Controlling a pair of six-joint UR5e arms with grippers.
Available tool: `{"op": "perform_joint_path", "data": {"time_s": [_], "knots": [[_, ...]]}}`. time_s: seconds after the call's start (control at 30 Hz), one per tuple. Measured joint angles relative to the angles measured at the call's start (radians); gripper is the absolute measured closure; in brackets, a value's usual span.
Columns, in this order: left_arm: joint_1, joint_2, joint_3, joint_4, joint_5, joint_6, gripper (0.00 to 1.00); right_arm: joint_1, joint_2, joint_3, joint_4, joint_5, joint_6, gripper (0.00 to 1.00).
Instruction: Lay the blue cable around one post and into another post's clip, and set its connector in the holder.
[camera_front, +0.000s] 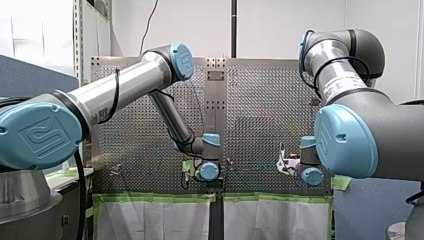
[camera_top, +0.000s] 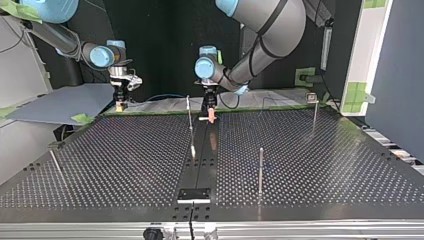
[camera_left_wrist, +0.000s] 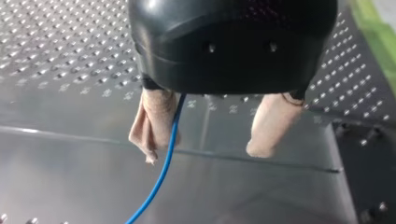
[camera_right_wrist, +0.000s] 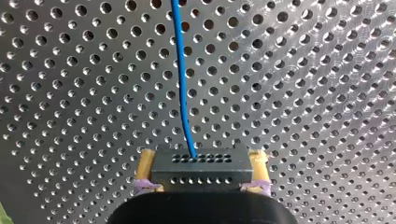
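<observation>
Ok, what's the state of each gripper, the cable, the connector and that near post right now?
left gripper, open
right gripper, shut on the connector
connector, clamped in the right gripper, not in any holder
blue cable, runs out of the connector; passes inside the left gripper unclamped
post, upright, no cable around it

A lab, by its perforated metal table (camera_top: 325, 150)

Grey arms (camera_front: 125, 82), blue joint caps (camera_front: 40, 135), black cables (camera_front: 80, 195)
</observation>
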Motion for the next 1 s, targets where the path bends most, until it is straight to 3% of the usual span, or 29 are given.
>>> {"op": "perform_joint_path", "data": {"time_s": [0.4,1.0], "knots": [[-0.022,0.021,-0.028,-0.106,0.101,0.048,0.0,0.002,0.002,0.0,0.016,0.0,0.001,1.0],[-0.026,0.128,-0.109,-0.239,0.154,0.066,0.0,0.003,0.006,0.0,0.027,0.002,0.002,1.0]]}}
